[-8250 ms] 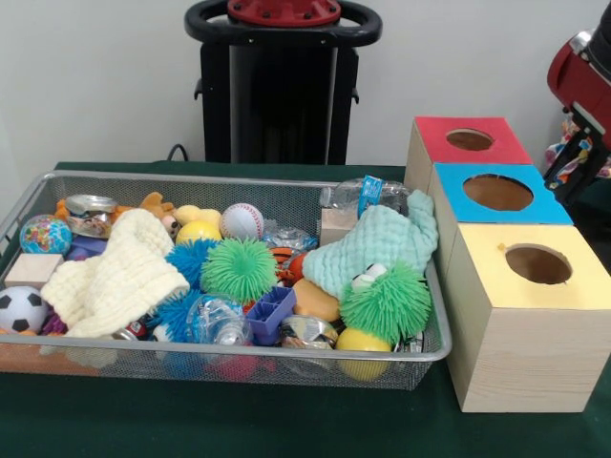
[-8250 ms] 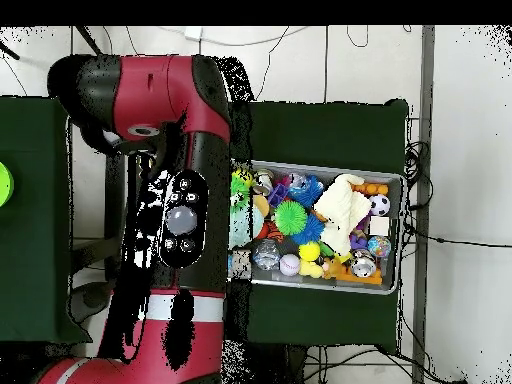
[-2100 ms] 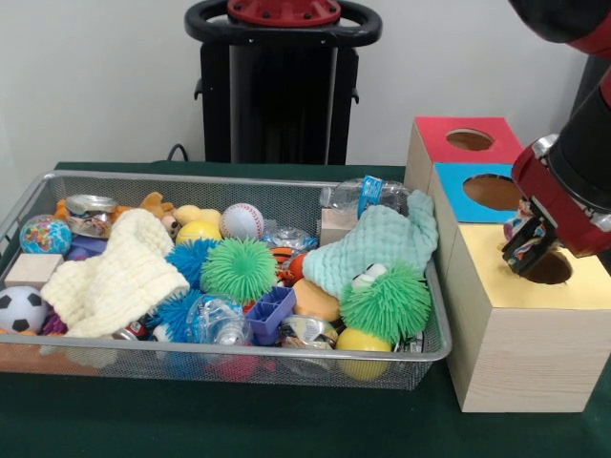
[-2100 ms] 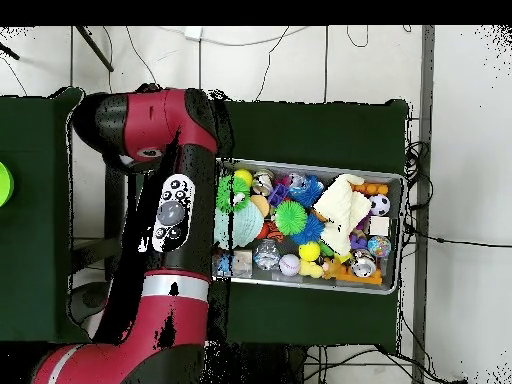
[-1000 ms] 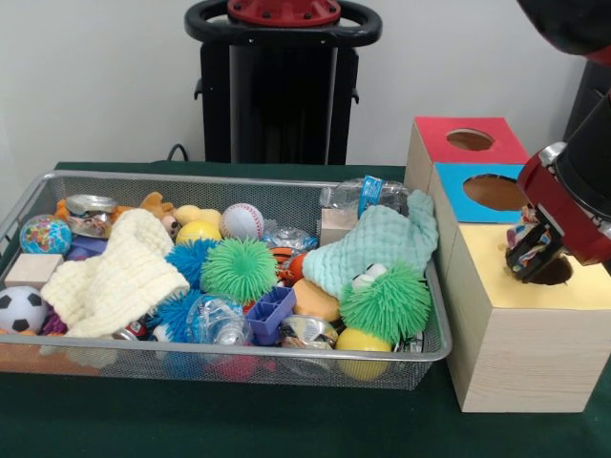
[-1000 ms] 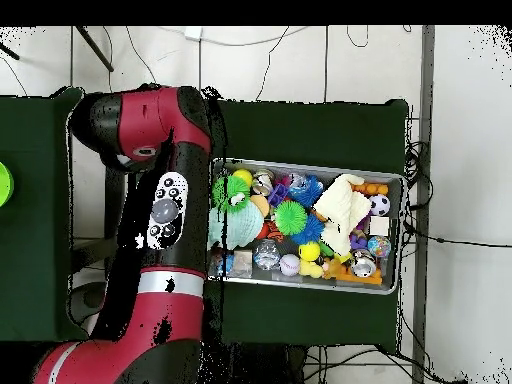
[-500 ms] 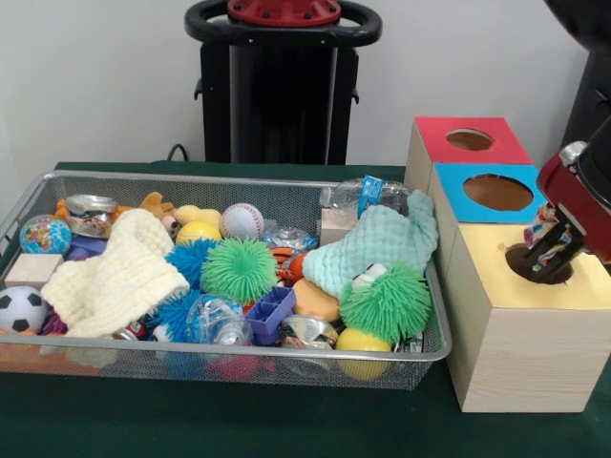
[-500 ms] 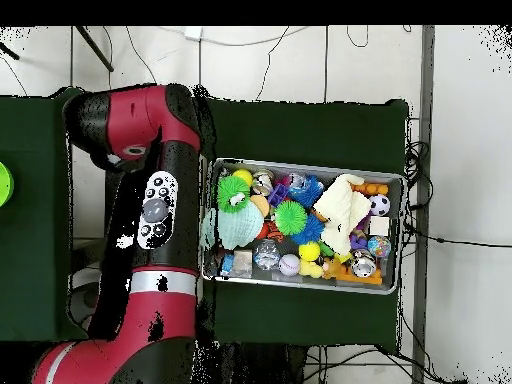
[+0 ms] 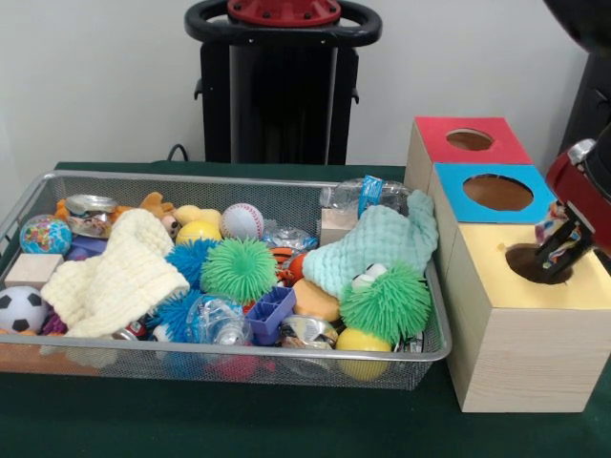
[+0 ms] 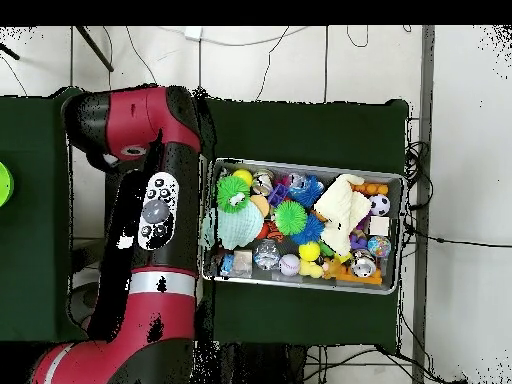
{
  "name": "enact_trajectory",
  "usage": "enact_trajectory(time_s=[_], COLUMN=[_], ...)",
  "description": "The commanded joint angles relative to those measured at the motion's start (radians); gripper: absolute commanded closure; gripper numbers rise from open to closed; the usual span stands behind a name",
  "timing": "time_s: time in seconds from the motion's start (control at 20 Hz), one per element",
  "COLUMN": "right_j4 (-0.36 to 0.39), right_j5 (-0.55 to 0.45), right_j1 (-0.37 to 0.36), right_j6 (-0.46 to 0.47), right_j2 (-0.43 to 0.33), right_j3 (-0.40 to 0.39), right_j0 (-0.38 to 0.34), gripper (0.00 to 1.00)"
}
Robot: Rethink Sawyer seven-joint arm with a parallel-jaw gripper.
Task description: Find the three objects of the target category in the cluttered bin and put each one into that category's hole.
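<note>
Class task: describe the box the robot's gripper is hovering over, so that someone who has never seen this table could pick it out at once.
Start at the wire bin of toys, then look to its right in the front view, where three wooden boxes stand in a row. The gripper is above the nearest one, the yellow-topped box. Its neighbours have blue and red tops.

The tabletop (image 9: 239, 420) is covered in dark green; the wire bin (image 9: 229, 355) is silver-grey; the three pale wood boxes have a red top (image 9: 468, 153), a blue top (image 9: 482, 205) and a yellow top (image 9: 506, 281); in the bin, a cream cloth (image 9: 115, 277), a mint cloth (image 9: 377, 243), green spiky balls (image 9: 239, 270), a blue spiky ball (image 9: 186, 262), a white baseball (image 9: 242, 220) with red stitching, a black-and-white football (image 9: 19, 309), a blue-green globe ball (image 9: 45, 235); the arm (image 10: 160, 215) is red and black.
</note>
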State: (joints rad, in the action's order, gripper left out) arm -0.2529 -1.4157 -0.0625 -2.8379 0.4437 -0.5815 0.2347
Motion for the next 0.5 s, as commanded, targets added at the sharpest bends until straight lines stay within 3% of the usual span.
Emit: enact_trajectory(time_s=[0.05, 0.5], right_j4=[-0.049, -0.054], right_j5=[0.114, 0.202], right_j1=[-0.047, -0.049], right_j6=[-0.185, -0.154], right_j2=[-0.101, -0.097], right_j3=[-0.250, -0.324], right_j0=[-0.020, -0.023], gripper=[1.00, 1.00])
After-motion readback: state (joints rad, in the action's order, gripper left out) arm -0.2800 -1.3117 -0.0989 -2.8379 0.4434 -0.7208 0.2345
